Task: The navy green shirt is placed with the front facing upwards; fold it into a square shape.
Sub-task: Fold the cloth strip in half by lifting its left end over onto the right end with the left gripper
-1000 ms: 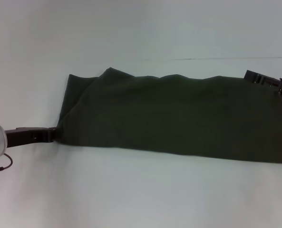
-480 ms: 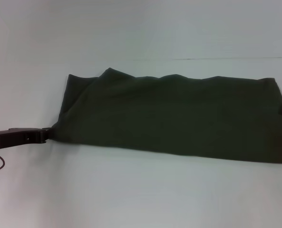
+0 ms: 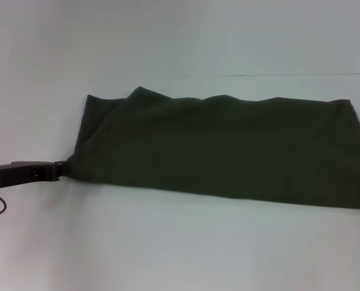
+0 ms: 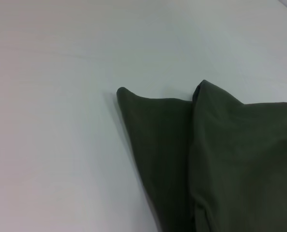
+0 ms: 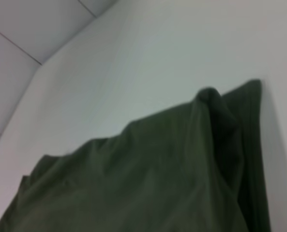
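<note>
The navy green shirt (image 3: 228, 151) lies folded into a long dark olive band across the white table (image 3: 167, 248), plain side up, with no lettering showing. Its left end has a layered, slanted fold (image 3: 101, 118). My left gripper (image 3: 61, 170) is low over the table at the shirt's near-left corner, its tip right at the cloth edge. The left wrist view shows that layered end of the shirt (image 4: 220, 159) lying on the table. The right wrist view looks down on the shirt's other end (image 5: 158, 179) with a raised wrinkle (image 5: 211, 99). My right gripper is out of view.
Bare white tabletop surrounds the shirt on the near side and on the far side (image 3: 180, 42). A thin seam line (image 3: 277, 75) runs across the table behind the shirt. The shirt's right end reaches the picture's right edge.
The right gripper, seen at the shirt's far-right corner a second ago, has withdrawn out of view to the right. The left arm has drawn slightly leftward. The shirt's near-left corner has moved slightly left with it; the rest of the shirt has not moved.
</note>
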You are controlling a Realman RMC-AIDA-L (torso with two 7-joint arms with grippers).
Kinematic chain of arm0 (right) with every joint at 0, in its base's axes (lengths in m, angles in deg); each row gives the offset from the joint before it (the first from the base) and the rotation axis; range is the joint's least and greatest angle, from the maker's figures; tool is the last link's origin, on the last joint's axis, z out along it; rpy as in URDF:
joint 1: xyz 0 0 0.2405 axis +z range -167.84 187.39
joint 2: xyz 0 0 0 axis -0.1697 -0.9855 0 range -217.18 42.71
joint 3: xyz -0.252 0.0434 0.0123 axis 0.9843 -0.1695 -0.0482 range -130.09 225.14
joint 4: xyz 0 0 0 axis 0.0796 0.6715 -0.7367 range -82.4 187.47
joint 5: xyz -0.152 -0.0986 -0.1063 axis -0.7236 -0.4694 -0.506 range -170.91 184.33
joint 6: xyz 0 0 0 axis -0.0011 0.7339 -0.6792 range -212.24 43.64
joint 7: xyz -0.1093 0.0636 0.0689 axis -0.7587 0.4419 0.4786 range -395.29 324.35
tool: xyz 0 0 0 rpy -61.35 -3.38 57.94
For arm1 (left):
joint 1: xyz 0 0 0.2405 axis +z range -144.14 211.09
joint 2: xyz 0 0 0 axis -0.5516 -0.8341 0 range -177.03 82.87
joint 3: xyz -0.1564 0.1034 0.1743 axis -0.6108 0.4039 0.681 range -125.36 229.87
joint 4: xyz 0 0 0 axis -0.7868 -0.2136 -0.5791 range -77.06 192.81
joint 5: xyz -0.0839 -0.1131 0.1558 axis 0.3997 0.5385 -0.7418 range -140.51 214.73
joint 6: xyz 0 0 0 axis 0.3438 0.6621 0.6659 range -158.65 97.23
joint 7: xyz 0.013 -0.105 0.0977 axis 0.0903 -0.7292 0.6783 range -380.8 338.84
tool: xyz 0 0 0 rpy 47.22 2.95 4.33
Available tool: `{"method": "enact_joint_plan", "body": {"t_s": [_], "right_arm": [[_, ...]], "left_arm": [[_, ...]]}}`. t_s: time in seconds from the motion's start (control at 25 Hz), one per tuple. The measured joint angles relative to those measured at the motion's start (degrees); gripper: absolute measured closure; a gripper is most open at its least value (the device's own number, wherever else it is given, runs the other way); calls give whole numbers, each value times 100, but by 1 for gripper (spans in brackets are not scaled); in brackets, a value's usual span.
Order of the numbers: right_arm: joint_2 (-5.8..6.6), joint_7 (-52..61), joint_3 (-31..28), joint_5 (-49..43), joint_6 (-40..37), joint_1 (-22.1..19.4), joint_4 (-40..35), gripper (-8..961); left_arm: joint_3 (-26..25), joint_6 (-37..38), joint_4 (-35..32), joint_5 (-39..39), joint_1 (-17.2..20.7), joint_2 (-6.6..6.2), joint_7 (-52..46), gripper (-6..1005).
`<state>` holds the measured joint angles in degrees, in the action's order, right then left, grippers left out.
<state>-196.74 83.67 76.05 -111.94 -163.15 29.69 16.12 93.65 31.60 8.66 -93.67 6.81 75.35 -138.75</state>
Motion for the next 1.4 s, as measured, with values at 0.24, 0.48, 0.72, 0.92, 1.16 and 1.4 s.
{"method": "enact_joint_plan", "body": {"t_s": [0.24,0.48,0.72,0.92,1.16,1.4], "right_arm": [[-74,4,-10,-232,74,58,9,128],[-86,7,27,-244,155,113,66,140],[-92,-38,52,-313,275,219,272,152],[-106,-14,57,-469,382,258,302,163],[-133,-98,-12,-472,415,233,290,260],[-171,-214,-26,-472,496,206,277,606]], "left_arm": [[13,-7,0,0,-21,0,24,979],[26,-32,7,0,-27,0,27,980],[28,-41,25,0,-32,0,28,979],[25,-32,27,0,-31,0,27,980],[33,-48,30,5,-31,0,27,979],[24,-54,37,10,-31,0,28,975]]}}
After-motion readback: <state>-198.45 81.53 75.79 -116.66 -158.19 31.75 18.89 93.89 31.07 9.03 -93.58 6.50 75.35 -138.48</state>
